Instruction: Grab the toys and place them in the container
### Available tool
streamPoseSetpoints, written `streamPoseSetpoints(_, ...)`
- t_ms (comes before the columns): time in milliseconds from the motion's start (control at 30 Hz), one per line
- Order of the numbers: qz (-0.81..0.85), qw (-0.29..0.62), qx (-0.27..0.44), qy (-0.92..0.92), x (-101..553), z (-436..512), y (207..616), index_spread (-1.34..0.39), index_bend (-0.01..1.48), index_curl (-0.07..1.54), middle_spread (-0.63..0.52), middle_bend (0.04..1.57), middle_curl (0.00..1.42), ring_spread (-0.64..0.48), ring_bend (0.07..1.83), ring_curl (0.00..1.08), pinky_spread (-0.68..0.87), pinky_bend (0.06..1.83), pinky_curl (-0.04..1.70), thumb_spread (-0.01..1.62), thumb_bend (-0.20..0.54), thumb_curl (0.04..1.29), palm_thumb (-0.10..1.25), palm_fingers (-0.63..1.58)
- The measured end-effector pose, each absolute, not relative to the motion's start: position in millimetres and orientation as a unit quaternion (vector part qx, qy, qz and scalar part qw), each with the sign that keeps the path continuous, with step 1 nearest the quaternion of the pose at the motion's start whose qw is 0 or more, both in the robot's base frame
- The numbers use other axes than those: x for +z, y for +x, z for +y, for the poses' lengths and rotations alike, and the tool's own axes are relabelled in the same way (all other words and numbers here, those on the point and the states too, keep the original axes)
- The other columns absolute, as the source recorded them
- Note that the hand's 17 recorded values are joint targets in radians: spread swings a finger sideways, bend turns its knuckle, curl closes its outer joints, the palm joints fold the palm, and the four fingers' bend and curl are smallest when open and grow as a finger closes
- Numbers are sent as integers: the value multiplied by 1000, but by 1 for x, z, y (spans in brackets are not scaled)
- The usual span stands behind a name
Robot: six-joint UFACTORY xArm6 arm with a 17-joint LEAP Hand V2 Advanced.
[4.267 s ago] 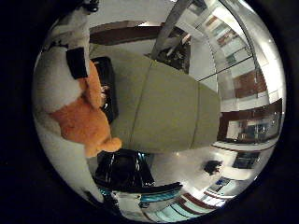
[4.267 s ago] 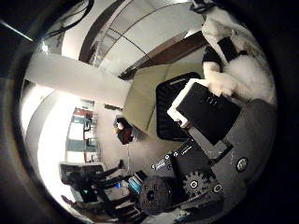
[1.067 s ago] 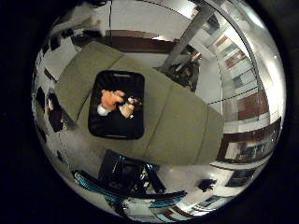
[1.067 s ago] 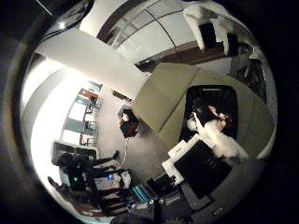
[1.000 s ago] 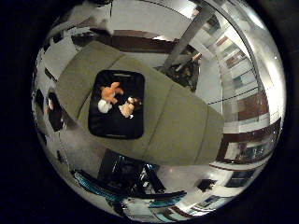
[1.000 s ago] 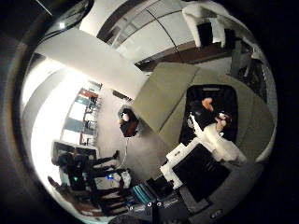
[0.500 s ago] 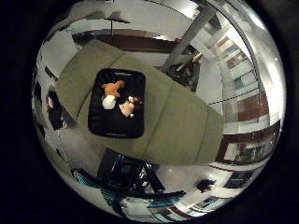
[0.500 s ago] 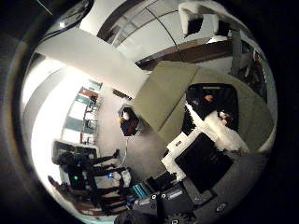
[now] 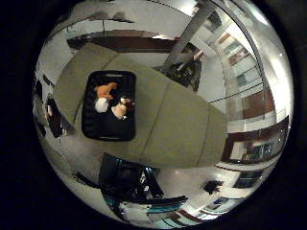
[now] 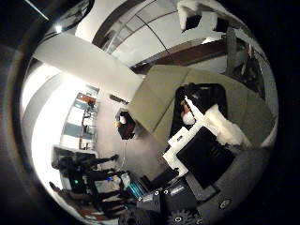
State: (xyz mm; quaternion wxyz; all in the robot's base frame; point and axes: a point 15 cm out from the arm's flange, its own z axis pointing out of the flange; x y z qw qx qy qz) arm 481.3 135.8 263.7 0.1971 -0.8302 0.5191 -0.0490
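Observation:
A black container (image 9: 108, 135) sits on the olive-green table (image 9: 172, 124), far below my palm. Two toys lie inside it, side by side. One is an orange and white plush toy (image 9: 103, 97). The other is a smaller tan and dark plush toy (image 9: 123, 107). My hand (image 10: 208, 140) hangs high above the table, holds nothing and touches nothing. Its white and black fingers (image 10: 220, 123) reach out straight across the thumb side palm view, hiding part of the container there.
The table stretches well beyond the container on one side. A dark chair (image 9: 52, 120) stands on the floor beside the table's short end. A black stand with equipment (image 9: 125, 181) is close to its long edge.
The orange and white toy, close against my palm 4.3 s ago, now lies in the container. Over the last second the container has shrunk slightly in view as the camera moved away.

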Motion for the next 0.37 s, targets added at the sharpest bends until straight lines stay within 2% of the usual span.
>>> streamPoseSetpoints(367, 589, 165, -72, -788, 241, -43, 503, -431, 310, 460, -159, 472, 397, -76, 744, 236, 410, 924, 23, 1025, -21, 552, 816, 476)
